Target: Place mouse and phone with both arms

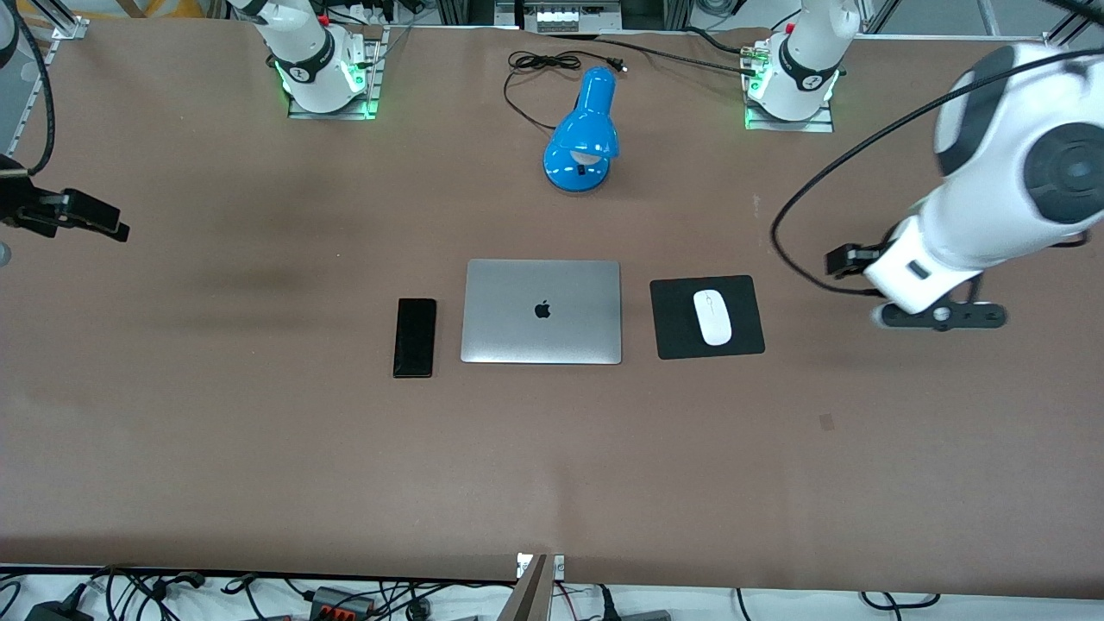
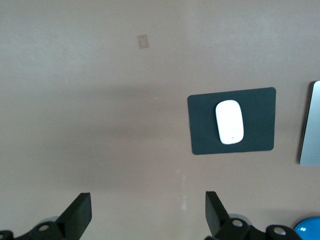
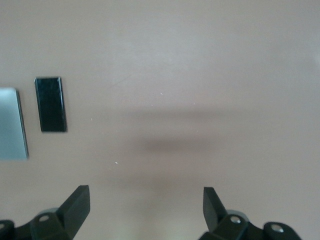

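Observation:
The white mouse point(image 1: 712, 316) lies on a black mouse pad point(image 1: 673, 332), beside the laptop toward the left arm's end of the table. It also shows in the left wrist view point(image 2: 229, 122). The black phone point(image 1: 415, 337) lies flat on the table beside the laptop toward the right arm's end, and shows in the right wrist view point(image 3: 50, 104). My left gripper point(image 2: 147, 212) is open and empty, up over bare table past the mouse pad point(image 1: 940, 316). My right gripper point(image 3: 146, 205) point(image 1: 86, 220) is open and empty, up over bare table well away from the phone.
A closed silver laptop point(image 1: 542, 311) lies between the phone and the mouse pad. A blue desk lamp point(image 1: 582, 129) with a black cord stands farther from the front camera, between the arms' bases.

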